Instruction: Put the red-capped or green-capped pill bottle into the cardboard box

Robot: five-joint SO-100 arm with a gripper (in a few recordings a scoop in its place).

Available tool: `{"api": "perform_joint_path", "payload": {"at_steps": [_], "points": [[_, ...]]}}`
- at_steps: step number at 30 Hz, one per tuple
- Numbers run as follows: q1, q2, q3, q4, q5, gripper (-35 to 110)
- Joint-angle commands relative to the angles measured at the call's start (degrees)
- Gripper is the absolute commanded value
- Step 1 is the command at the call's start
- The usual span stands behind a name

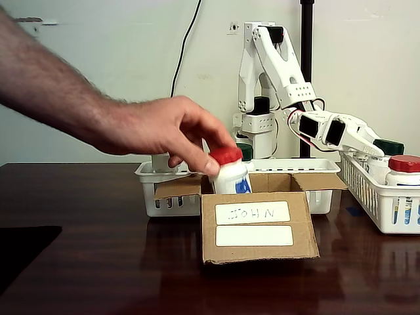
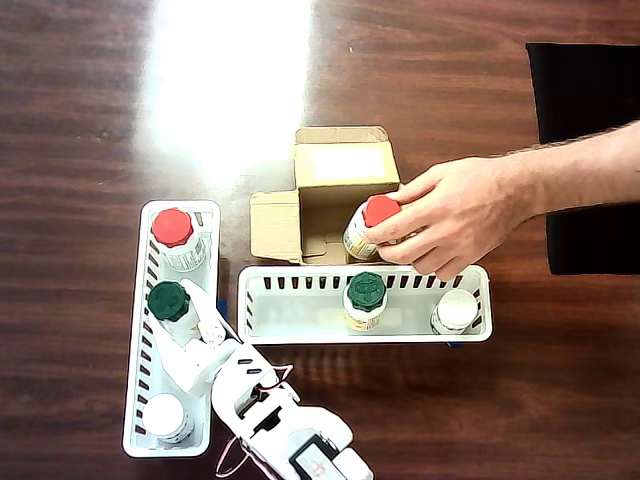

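A person's hand holds a red-capped white bottle upright in the open top of the brown cardboard box labelled "JOHN"; blue writing shows on its label. From above, that red-capped bottle is at the cardboard box's right edge. A dark green-capped bottle stands in the left white basket; no letter shows on it. My white gripper reaches into that basket, with one finger against the bottle's right side and the other along its left side. From the front, the gripper meets the green cap.
Another green-capped bottle and a white-capped bottle stand in the long basket behind the box. The left basket also holds a second red-capped bottle and a white-capped one. A black mat lies on the dark wood table.
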State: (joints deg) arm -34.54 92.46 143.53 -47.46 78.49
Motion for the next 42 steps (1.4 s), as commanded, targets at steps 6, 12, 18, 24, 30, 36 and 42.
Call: {"api": "perform_joint_path", "payload": {"at_steps": [6,12,18,24,30,36,42], "points": [[-0.97,26.46,-14.15,28.21,-6.06,2],[0.09,32.7,-32.96,51.15,-9.93,1],[6.33,32.78,-49.39,66.53,-11.43,1],[18.46,32.78,-54.05,72.42,-10.72,1],[28.74,29.44,-48.34,70.14,-10.9,1],[34.28,25.66,-37.27,59.06,-9.58,1],[33.22,18.98,-34.01,50.8,-10.72,1]]}}
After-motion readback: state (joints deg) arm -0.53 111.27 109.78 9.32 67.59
